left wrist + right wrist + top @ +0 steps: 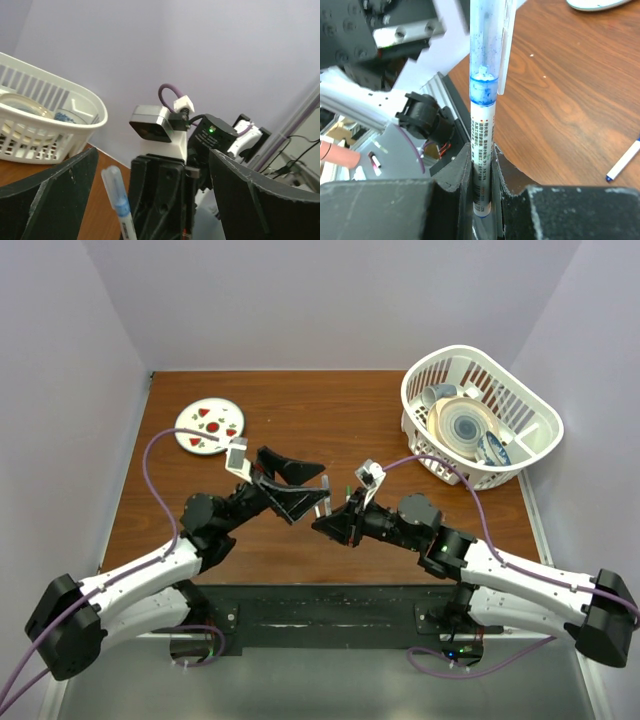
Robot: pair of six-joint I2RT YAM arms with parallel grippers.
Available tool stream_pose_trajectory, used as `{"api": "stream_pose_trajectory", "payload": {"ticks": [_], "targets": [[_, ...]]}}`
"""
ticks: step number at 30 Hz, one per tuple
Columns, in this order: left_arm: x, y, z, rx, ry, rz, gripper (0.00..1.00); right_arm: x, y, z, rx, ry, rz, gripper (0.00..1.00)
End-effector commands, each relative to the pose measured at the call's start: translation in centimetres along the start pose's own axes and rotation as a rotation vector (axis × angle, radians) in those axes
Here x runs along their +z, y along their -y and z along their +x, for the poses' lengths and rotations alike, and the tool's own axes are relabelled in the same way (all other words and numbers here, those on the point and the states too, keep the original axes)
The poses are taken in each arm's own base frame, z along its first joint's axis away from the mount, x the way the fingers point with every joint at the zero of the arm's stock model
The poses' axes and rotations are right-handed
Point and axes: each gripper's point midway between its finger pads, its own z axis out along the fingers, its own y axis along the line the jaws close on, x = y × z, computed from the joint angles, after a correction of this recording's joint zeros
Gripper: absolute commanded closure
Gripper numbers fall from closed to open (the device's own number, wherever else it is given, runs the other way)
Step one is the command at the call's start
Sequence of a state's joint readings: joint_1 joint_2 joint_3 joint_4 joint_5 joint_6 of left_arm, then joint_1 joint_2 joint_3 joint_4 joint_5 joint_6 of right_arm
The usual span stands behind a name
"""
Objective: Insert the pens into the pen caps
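My right gripper (pixel 482 167) is shut on a white-barrelled pen (pixel 482 145) and holds it upright. A translucent blue pen cap (pixel 486 40) sits over the pen's tip. The left wrist view shows the same capped pen (pixel 118 200) standing between my left gripper's (pixel 155 200) fingers, touching neither. The left gripper (pixel 297 487) is open wide and faces the right gripper (pixel 328 512) above the table's middle. A second white pen (pixel 623 162) with a blue end lies on the table, partly cut off at the frame edge. The other caps are not in view.
A round white plate (pixel 209 426) with red marks lies at the back left. A white slatted basket (pixel 528 410) holding dishes stands at the back right. Purple cables trail from both wrists. The brown wooden table (pixel 300 410) ends at walls on three sides.
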State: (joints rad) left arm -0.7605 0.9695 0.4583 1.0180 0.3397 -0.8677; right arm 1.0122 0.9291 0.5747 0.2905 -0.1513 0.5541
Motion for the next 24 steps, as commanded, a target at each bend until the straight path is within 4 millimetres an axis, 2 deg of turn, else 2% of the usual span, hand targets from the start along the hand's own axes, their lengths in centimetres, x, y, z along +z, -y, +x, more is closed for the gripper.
{"api": "stream_pose_trajectory", "payload": {"ticks": [1, 3, 10, 14, 15, 17, 21, 24], "targets": [[1.9, -1.2, 1.0, 0.101, -0.131, -0.040, 0.02, -0.4, -2.9, -2.7, -0.056, 0.046, -0.105, 1.00], [2.3, -1.9, 1.9, 0.090, -0.176, -0.053, 0.01, -0.5, -3.0, -2.7, -0.055, 0.045, -0.110, 1.00], [3.6, -2.8, 2.5, 0.073, -0.220, -0.068, 0.03, -0.8, -3.4, -2.6, -0.055, 0.043, -0.124, 1.00], [4.4, -2.5, 2.8, 0.062, -0.259, -0.044, 0.13, -0.8, -3.4, -2.3, -0.057, 0.033, -0.124, 1.00], [4.5, -2.7, 2.9, 0.059, -0.266, -0.048, 0.18, -0.8, -3.4, -2.2, -0.056, 0.031, -0.124, 1.00], [4.5, -2.6, 3.0, 0.055, -0.272, -0.039, 0.20, -0.8, -3.3, -2.0, -0.055, 0.029, -0.124, 1.00], [4.7, -2.3, 2.9, 0.047, -0.278, -0.036, 0.36, -0.7, -3.0, -1.6, -0.051, 0.020, -0.116, 1.00], [4.7, -2.1, 3.0, 0.036, -0.288, -0.028, 0.38, -0.6, -2.9, -1.4, -0.049, 0.012, -0.111, 1.00]]}}
